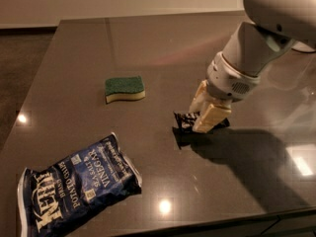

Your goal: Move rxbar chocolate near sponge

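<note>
Gripper (199, 119) clamped across rxbar chocolate (185, 121), its long axis left-right, right of sponge (124, 89).

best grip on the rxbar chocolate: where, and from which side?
Mid-length, from above, jaws across the narrow width: the rxbar chocolate is flat and thin, ends crinkled. The gripper clamps it there now.

Single view only. The camera sits high and looks obliquely down across the dark table (148, 48), at medium range, with the far edge near the frame top. The gripper (201, 121) is right of centre, clamped on the rxbar chocolate (185, 121). The sponge (124, 89) lies up-left of the claw and the chip bag (74, 181) lies down-left.
</note>
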`<control>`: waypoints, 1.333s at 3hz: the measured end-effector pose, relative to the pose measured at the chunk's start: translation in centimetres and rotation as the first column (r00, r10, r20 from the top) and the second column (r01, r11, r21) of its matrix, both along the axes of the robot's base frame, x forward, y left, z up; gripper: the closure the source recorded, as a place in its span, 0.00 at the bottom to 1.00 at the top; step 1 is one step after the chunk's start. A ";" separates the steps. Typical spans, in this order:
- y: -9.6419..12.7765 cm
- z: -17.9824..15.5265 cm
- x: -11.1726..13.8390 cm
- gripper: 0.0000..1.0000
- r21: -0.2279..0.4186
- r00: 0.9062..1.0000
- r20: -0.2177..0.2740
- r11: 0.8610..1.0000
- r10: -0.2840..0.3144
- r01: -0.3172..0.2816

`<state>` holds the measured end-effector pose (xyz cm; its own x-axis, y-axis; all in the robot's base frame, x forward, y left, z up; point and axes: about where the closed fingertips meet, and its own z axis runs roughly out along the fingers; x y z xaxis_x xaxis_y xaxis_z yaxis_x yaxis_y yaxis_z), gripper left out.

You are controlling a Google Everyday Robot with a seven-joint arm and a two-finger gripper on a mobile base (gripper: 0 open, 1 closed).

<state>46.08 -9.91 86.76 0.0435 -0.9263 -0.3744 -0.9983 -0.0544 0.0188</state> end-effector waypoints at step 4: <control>8.5 0.9 6.7 1.00 0.144 0.991 -0.001 0.981 -0.134 0.133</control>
<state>52.81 -1.41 87.69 -0.0731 -0.8606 -0.5040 -0.9969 0.0775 0.0122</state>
